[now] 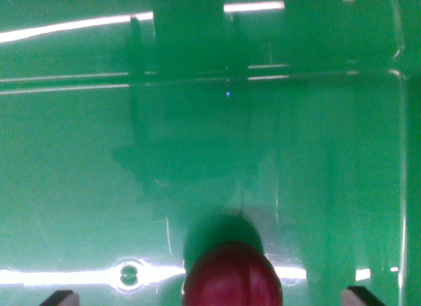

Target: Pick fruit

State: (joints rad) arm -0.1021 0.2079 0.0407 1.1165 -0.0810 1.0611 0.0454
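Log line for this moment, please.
tool open | red fruit between fingers, ungrasped | green bin below

A glossy bright green plastic tray [79,187] fills nearly the whole wrist view, its surface streaked with white bands of reflected light and mottled by a darker green shadow near the middle. At the bottom edge sits a round dark red fruit [232,276], deep crimson with a faint darker line running down its middle. The end effector [212,298] shows black fingertips [60,297] edged in pale grey-white.
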